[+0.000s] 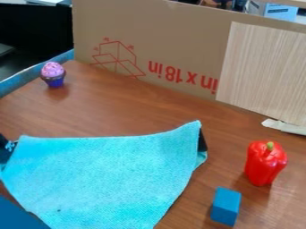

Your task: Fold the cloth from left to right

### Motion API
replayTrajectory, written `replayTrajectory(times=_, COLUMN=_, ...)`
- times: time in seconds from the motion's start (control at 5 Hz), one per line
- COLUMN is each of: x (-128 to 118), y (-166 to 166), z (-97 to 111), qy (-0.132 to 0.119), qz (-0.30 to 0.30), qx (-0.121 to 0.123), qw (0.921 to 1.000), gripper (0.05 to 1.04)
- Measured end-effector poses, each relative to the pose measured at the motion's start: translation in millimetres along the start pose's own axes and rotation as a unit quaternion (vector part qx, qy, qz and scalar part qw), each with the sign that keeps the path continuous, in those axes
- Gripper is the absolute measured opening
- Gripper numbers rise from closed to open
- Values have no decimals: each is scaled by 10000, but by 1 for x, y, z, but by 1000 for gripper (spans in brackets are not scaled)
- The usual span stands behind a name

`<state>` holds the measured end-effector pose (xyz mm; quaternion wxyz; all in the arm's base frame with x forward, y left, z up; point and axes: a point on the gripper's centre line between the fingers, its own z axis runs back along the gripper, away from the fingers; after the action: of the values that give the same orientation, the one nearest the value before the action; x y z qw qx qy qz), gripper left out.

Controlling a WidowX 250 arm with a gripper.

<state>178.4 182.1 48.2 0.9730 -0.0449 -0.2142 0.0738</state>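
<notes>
Turquoise cloth spread on bench, left of blue block and red bell pepper. Fold likely at opening stage; next move: grip left edge, lift, carry rightward. Gripper set nearly closed; cannot tell its hold.

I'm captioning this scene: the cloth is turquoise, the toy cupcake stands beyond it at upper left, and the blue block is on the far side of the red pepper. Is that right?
Not quite: the camera view shows the blue block on the near side of the red pepper. The turquoise cloth and toy cupcake are as you say.
</notes>
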Motion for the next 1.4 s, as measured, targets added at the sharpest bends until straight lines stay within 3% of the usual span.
replayTrajectory(times=0.2, x=19, y=-16, z=11, qy=-75, qz=-9, qx=-78, qw=9999, gripper=59)
replayTrajectory(times=0.4, x=37, y=-34, z=12, qy=-90, qz=77, qx=-120, qw=9999, gripper=73)
replayTrajectory(times=0.6, x=41, y=-36, z=10, qy=-57, qz=64, qx=-33, qw=10000, gripper=219)
replayTrajectory(times=0.8, x=35, y=-22, z=9, qy=95, qz=85, qx=286, qw=9995, gripper=478)
replayTrajectory(times=1.0, x=18, y=-5, z=14, qy=285, qz=194, qx=408, qw=9986, gripper=787)
replayTrajectory(times=1.2, x=4, y=4, z=14, qy=170, qz=110, qx=459, qw=9987, gripper=1003)
replayTrajectory(times=1.4, x=-8, y=7, z=0, qy=199, qz=-19, qx=511, qw=9985, gripper=1002)
